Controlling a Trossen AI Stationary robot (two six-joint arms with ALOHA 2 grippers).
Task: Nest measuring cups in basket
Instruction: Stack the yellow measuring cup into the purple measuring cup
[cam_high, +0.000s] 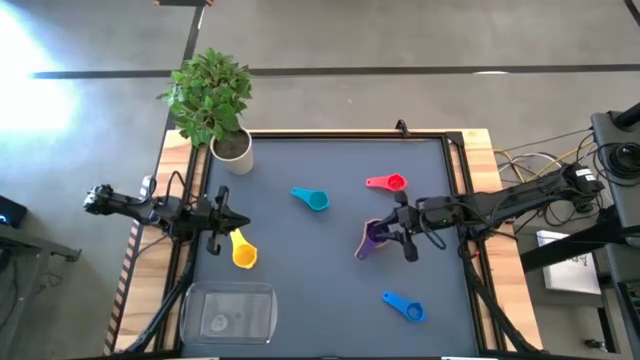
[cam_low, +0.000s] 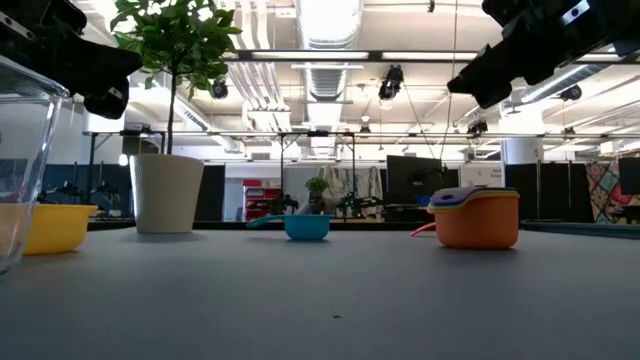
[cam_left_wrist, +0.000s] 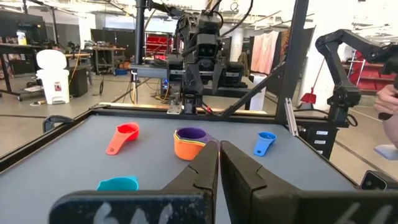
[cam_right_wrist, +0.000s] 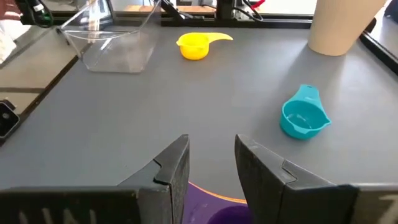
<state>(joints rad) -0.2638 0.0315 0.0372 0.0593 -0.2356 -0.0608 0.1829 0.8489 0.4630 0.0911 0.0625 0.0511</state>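
Basket (cam_low: 15, 160) cut off; green cup mostly hidden.

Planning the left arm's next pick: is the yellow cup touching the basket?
Apart. The high view shows bare mat between the yellow cup and the basket; the right wrist view shows the same gap.

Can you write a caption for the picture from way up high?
Right gripper above stacked purple cup; yellow, teal, red, blue cups scattered.

The grey table (cam_high: 330, 300) bears scattered measuring cups (cam_high: 311, 198), a clear basket (cam_high: 228, 313) and a potted plant (cam_high: 232, 148).
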